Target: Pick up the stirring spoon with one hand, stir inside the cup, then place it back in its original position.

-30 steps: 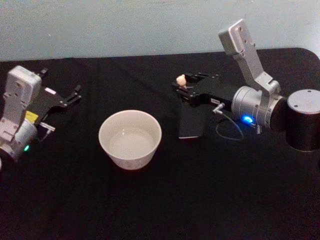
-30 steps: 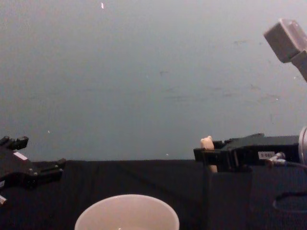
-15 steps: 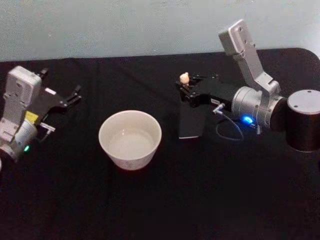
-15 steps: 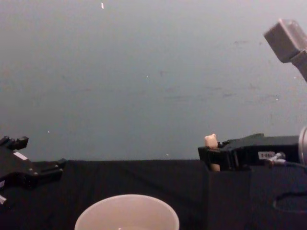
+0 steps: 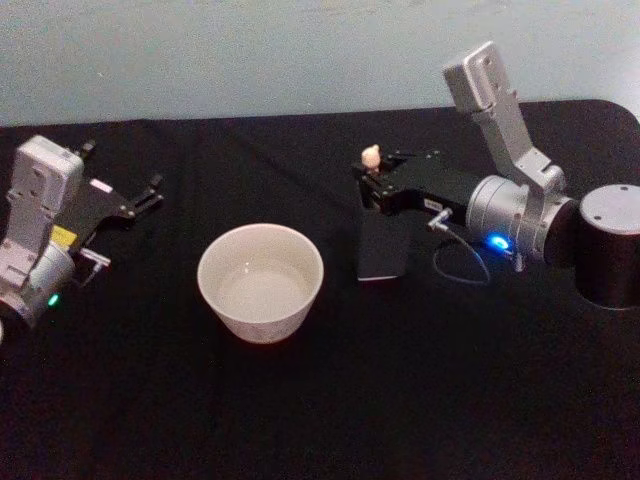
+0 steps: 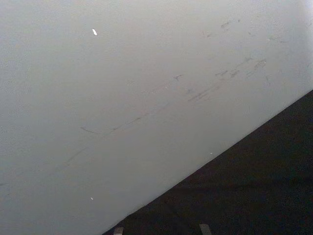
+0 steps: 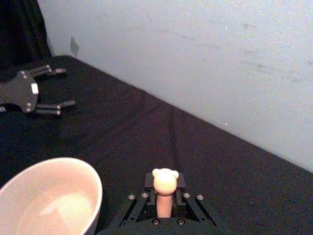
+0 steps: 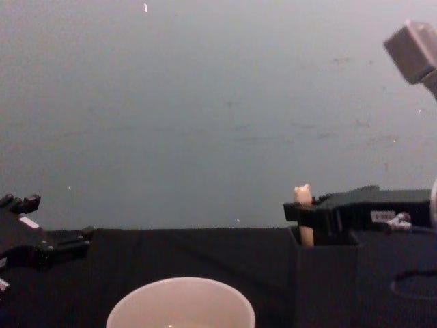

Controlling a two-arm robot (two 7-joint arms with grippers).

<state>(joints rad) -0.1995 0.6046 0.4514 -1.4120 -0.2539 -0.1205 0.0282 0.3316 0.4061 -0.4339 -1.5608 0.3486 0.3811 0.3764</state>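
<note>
The stirring spoon point(image 5: 371, 156) shows its cream bear-head top point(image 7: 165, 181) point(image 8: 302, 195); its shaft and bowl are hidden. My right gripper point(image 5: 373, 180) point(image 7: 165, 208) point(image 8: 301, 213) is shut on the handle just under the bear head, directly above the dark square holder box point(image 5: 383, 250) point(image 8: 326, 280). The cream-white cup point(image 5: 260, 280) point(image 7: 49, 200) point(image 8: 181, 304) stands to the left of the box, apart from it. My left gripper point(image 5: 150, 190) point(image 7: 49, 104) point(image 8: 68, 242) rests open at the far left of the table.
A black cloth point(image 5: 320, 400) covers the table, with a pale wall point(image 5: 250, 50) right behind its far edge. A thin cable point(image 5: 460, 268) loops under my right wrist, and a dark cylinder of the right arm point(image 5: 610, 245) stands at the right edge.
My right gripper has lifted slightly and shifted a little to the right, carrying the spoon's bear head up with it. The left arm and the cup have not moved.
</note>
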